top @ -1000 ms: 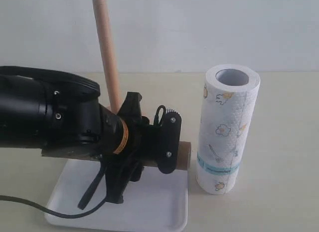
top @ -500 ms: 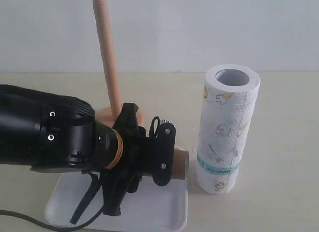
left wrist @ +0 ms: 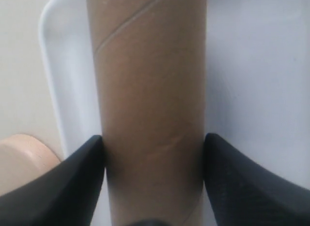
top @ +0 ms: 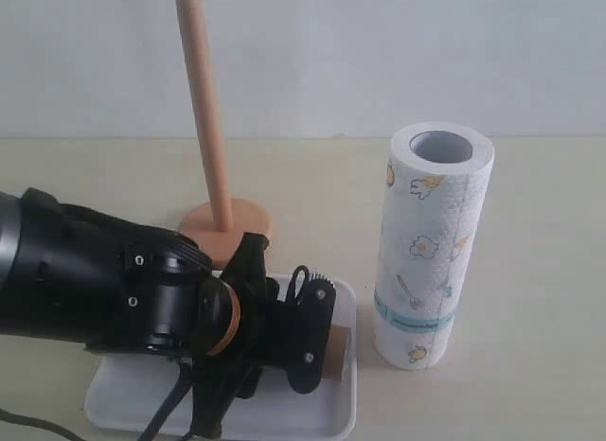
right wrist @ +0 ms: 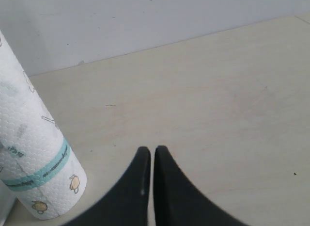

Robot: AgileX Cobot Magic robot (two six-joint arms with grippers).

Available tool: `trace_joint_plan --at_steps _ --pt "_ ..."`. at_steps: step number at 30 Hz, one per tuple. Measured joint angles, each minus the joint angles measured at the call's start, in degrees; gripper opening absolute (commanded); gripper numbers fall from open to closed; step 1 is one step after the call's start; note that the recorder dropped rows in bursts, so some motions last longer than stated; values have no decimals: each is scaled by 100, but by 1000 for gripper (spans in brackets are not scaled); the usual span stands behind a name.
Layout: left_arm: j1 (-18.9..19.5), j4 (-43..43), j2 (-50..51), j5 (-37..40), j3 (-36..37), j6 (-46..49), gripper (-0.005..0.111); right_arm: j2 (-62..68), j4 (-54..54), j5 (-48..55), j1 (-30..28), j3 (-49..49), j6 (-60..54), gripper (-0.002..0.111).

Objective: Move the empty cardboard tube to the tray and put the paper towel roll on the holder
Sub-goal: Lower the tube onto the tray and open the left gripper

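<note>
**Holding the empty cardboard tube low over the tray**

The left gripper is pinching the tube across its middle, keeping it level, one end near the tray's right edge; whether it is touching the tray cannot be told. The holder is standing just behind the tray's far edge. The paper towel roll is standing upright beside the right edge. The right gripper is hanging pressed together, holding nothing.

A beige table carries the tray, holder and upright paper towel roll.
</note>
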Motion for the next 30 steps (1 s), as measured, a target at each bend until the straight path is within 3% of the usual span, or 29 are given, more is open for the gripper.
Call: trace_joint_plan --at_steps 30 --pt "0 324 170 0 0 -318 4 0 0 0 0 0 20 2"
